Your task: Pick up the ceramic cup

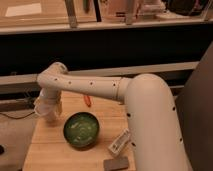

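Observation:
My arm reaches from the right across the wooden table (pixel 55 150) to its back left corner. The gripper (pixel 48 111) hangs there from the wrist, pointing down over the table's left edge. A small pale whitish shape, which looks like the ceramic cup (pixel 44 113), sits right at the gripper's end. I cannot tell the cup's outline apart from the gripper, or whether it rests on the table. The gripper is left of and behind the green bowl.
A wide dark green bowl (pixel 81 130) stands mid-table. A white labelled bottle (pixel 120 141) lies to its right, with a flat dark grey object (pixel 116 163) at the front edge. A small orange item (pixel 87 100) lies behind the bowl. My arm hides the table's right side.

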Available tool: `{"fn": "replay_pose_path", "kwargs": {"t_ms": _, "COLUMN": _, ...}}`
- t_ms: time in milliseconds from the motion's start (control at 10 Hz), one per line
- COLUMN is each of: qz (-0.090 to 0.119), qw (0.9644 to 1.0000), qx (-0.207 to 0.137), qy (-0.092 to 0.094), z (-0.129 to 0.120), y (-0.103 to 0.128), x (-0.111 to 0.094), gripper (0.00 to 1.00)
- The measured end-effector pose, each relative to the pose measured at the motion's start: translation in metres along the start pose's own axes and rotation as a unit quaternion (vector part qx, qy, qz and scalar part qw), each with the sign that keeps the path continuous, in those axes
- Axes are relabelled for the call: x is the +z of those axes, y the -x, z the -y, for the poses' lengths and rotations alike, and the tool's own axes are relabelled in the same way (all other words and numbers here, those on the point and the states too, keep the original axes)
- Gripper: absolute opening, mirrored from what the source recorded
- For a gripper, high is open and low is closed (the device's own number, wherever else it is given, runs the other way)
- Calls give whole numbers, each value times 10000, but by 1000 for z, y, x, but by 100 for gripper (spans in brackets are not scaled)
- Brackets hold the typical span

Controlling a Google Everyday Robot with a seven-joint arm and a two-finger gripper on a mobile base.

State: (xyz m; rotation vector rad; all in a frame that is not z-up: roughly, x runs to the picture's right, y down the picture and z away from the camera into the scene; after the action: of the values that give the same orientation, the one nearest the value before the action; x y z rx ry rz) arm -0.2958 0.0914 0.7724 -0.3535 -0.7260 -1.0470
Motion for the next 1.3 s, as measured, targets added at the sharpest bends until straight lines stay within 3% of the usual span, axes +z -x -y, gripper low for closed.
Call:
{"fn": "replay_pose_path", "kwargs": {"t_ms": 500, "qz": -4, "qw": 9992, "qx": 266, "qy": 292, "z": -6, "y": -10, "x": 23, "gripper": 80}}
{"fn": "replay_pose_path", "kwargs": {"t_ms": 1300, "qz": -204, "qw": 9963, "qx": 460, "qy": 695, "z": -9, "y": -16, "x": 38, "gripper": 78}}
